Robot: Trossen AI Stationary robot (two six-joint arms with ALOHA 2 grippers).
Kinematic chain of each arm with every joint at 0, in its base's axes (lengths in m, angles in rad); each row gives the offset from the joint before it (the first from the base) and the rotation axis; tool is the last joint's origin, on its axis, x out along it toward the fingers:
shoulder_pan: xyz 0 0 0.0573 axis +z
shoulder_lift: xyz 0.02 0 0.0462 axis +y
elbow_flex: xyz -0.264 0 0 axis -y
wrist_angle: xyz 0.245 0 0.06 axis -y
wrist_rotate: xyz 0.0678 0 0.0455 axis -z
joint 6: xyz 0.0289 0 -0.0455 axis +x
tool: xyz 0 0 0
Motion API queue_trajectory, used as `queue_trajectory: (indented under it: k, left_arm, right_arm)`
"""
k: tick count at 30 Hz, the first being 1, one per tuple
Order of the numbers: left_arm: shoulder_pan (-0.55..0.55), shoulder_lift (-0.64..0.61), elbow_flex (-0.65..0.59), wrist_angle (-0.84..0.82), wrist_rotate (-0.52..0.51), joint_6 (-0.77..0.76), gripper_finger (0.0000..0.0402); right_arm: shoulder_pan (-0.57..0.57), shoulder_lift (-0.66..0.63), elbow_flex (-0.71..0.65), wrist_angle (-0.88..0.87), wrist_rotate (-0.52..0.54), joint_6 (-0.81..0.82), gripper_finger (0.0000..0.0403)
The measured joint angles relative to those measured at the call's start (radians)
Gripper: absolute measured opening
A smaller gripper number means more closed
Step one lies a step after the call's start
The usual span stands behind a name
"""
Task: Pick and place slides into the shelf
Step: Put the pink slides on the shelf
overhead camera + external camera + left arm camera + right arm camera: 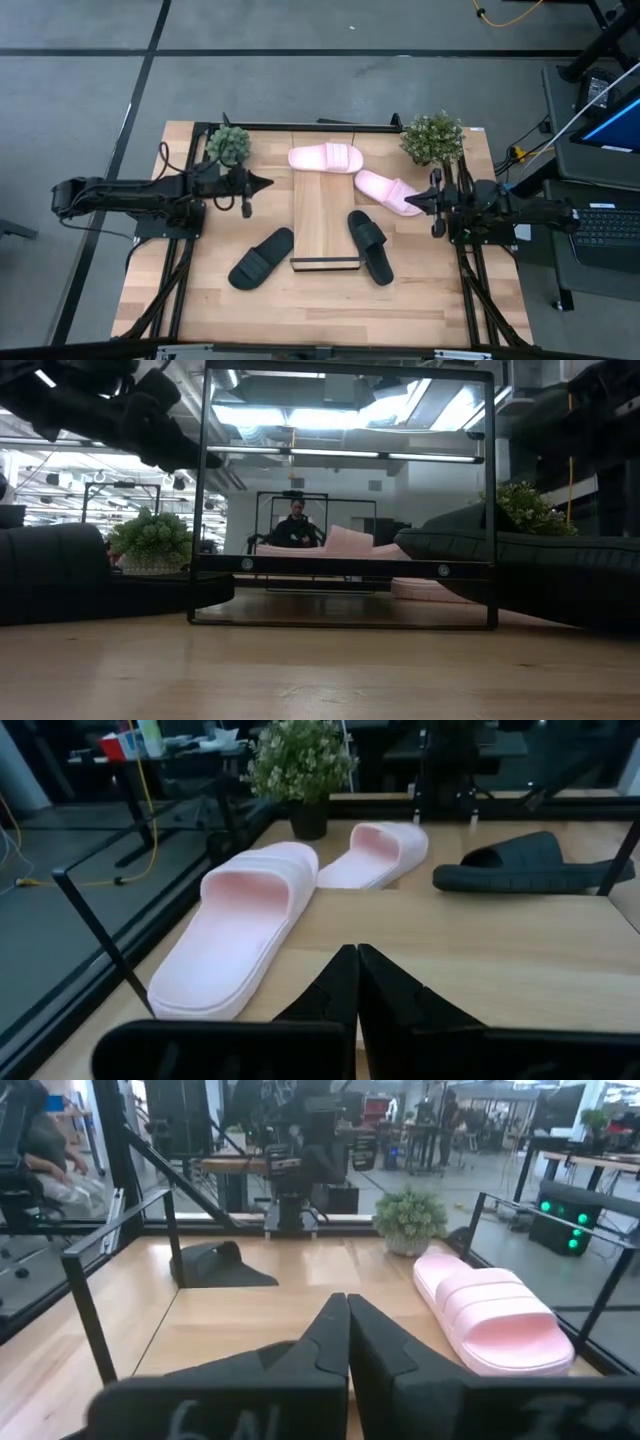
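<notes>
The shelf (325, 222) is a light-wood board with a dark front lip, lying mid-table. One pale pink slide (325, 157) (240, 925) (492, 1315) lies crosswise at its far end. The second pink slide (388, 192) (378, 852) rests on the table to the shelf's right. Black slides lie on either side of the shelf's near end, one on the left (262, 258) (215, 1266) and one on the right (370, 246) (530, 872). My left gripper (266, 183) (357, 960) is shut, left of the shelf. My right gripper (410, 203) (347, 1308) is shut beside the second pink slide, which its own wrist view does not show.
Small potted plants stand at the far left (228, 143) and far right (432, 137) corners. A dark metal frame (340, 126) rims the table. Bare wood lies along the table's near edge (320, 310). In the low view a person (295, 525) sits far behind the table.
</notes>
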Motion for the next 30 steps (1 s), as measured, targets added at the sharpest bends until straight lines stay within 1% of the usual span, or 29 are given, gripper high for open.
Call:
queue_trajectory:
  k: [3,9,14,16,18,20,22,25,27,30]
  left_arm:
    - [0.0,-0.002,-0.023,0.032,0.0,0.0,0.0]
    - [0.0,-0.001,-0.036,0.043,-0.006,0.0,0.0]
    - [0.0,-0.001,-0.036,0.048,-0.008,0.0,0.0]
    - [0.0,-0.001,-0.036,0.048,-0.008,0.0,0.0]
    - [0.001,-0.001,-0.036,0.048,-0.008,0.0,0.0]
    - [0.001,-0.001,-0.036,0.048,-0.008,0.005,0.0]
    - [0.001,-0.001,-0.036,0.047,-0.008,0.011,0.0]
    - [0.001,-0.001,-0.036,0.047,-0.008,0.011,0.0]
    - [0.001,-0.001,-0.036,0.047,-0.008,0.012,0.0]
    - [0.001,0.0,-0.036,0.047,-0.008,0.013,0.0]
  right_arm:
    - [0.0,0.037,0.062,-0.072,0.014,0.005,0.0002]
    - [0.0,0.151,0.185,-0.188,0.092,0.074,0.0002]
    - [0.0,0.273,0.256,-0.255,0.1,0.157,0.0001]
    - [0.0,0.323,0.269,-0.302,0.124,0.215,0.0001]
    - [0.0,0.368,0.272,-0.318,0.126,0.293,0.0001]
    - [0.006,0.404,0.281,-0.323,0.114,0.338,0.0001]
    - [0.02,0.432,0.303,-0.382,0.121,0.367,0.0001]
    - [0.047,0.475,0.357,-0.486,0.18,0.461,0.0]
    - [0.071,0.507,0.396,-0.555,0.198,0.526,0.0]
    - [0.114,0.557,0.447,-0.611,0.213,0.6,0.0]
